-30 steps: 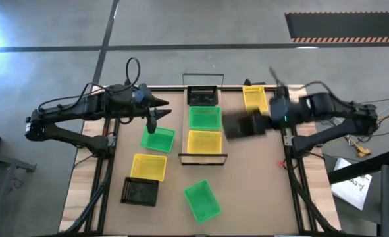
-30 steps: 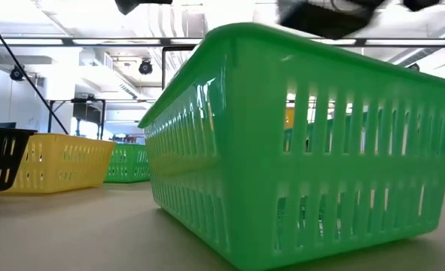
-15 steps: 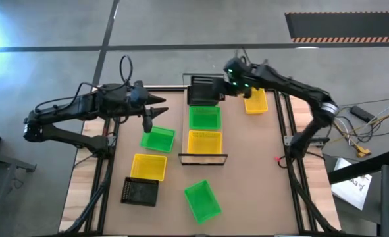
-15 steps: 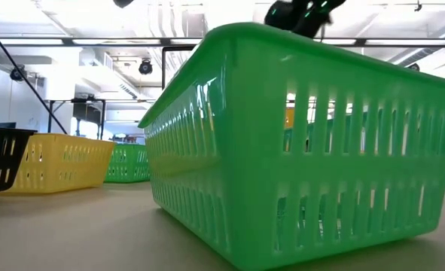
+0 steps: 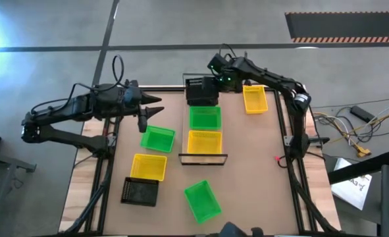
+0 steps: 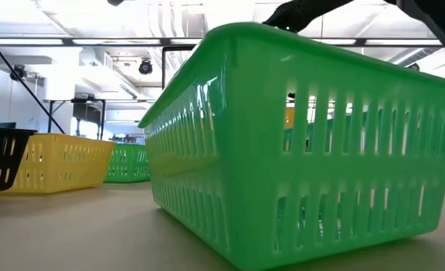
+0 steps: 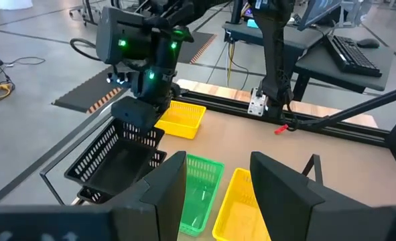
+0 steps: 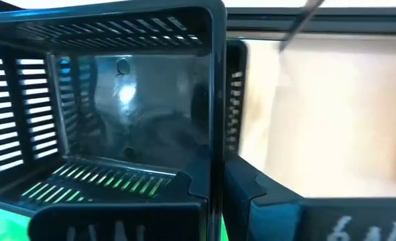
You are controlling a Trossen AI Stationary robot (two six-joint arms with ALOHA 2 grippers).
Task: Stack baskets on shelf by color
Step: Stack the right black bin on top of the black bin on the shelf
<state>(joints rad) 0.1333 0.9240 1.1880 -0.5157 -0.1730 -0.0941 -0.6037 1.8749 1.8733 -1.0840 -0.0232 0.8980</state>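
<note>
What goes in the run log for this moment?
right gripper: shut on black perforated plastic basket, over far end of light-wood shelf | left gripper: open, above green basket

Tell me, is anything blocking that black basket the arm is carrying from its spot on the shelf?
Nothing visible does. The right gripper holds the black basket over the far end of the shelf, where another black basket already sits, just beyond the green basket. It can nest inside.

Bare tabletop (image 5: 253, 164) — right of shelf (image 5: 204, 158)

No legible text, seemingly.
</note>
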